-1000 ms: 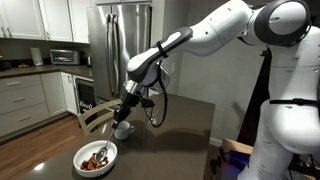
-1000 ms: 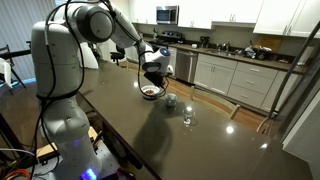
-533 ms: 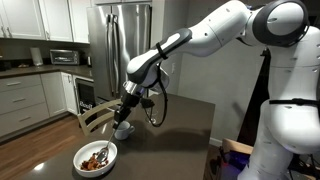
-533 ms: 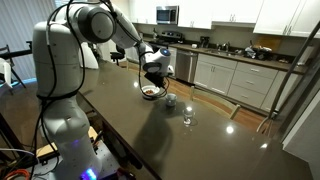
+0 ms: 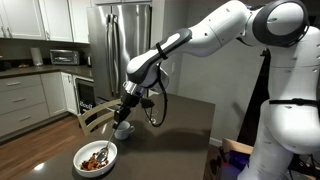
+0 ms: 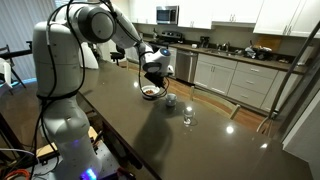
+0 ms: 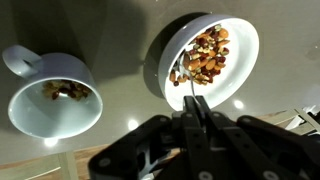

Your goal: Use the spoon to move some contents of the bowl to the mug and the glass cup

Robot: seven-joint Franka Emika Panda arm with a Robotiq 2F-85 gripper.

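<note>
Clamping the spoon (image 7: 188,92) over the bowl (image 7: 158,55), the closed pincer (image 7: 195,112); mug (image 7: 35,115) just beside, glass cup (image 6: 187,117) beyond.

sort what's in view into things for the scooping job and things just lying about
For the job: gripper, shut on the spoon; bowl with the contents; mug, a few pieces inside; glass cup.
Just lying about: microwave; fridge; wooden chair.
</note>
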